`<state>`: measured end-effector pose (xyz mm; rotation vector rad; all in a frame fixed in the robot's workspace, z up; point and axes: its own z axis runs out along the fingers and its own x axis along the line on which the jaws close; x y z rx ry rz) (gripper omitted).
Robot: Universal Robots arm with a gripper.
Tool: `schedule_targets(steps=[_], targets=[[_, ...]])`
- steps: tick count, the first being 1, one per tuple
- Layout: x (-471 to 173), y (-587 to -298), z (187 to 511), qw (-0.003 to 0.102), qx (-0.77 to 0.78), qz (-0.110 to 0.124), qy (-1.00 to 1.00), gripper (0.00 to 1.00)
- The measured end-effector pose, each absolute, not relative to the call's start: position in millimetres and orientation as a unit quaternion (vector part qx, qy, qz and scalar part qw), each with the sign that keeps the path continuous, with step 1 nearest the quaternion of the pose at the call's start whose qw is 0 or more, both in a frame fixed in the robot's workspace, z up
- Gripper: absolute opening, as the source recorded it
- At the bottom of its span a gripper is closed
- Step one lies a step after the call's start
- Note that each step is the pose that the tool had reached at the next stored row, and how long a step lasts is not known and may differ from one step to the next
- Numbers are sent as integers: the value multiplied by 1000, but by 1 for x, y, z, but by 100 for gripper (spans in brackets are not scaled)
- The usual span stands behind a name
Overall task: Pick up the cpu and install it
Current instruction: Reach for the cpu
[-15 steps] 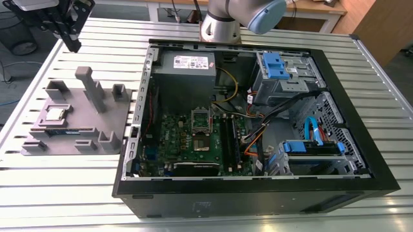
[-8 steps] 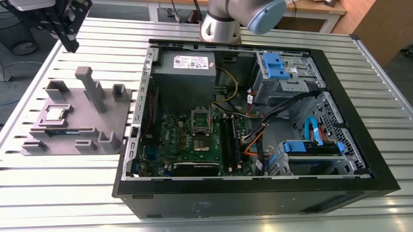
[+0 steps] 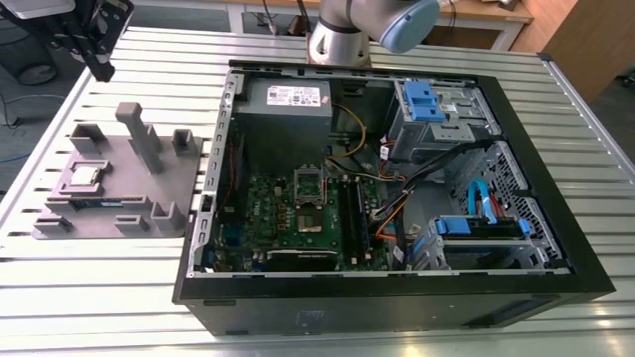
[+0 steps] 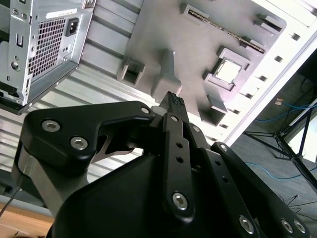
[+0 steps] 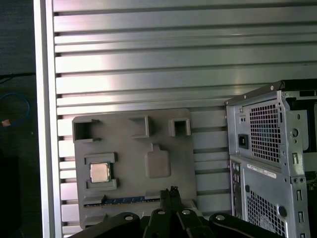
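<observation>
Silver cpu (image 5: 100, 172) sits in its grey tray (image 5: 129, 151), apart from the closed, empty gripper (image 5: 171, 190).

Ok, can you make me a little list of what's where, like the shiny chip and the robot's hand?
chip: small square silver cpu, lying in a pocket of the grey plastic holder tray
end effector: black, shut, empty, up in the air, apart from the cpu
socket: metal frame on the green board inside the open black computer case

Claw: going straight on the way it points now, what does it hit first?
Claw would likely meet the grey tray first, at or beside its post; the cpu sits off that line. Depth unclear.
</observation>
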<state>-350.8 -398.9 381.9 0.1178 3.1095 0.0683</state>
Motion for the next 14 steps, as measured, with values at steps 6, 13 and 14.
schedule_targets(steps=[6,13,14], targets=[[-359,-399,378,15,38,22,999,11],[-370,-400,373,15,38,22,999,11],[-372,-400,372,15,38,22,999,11]])
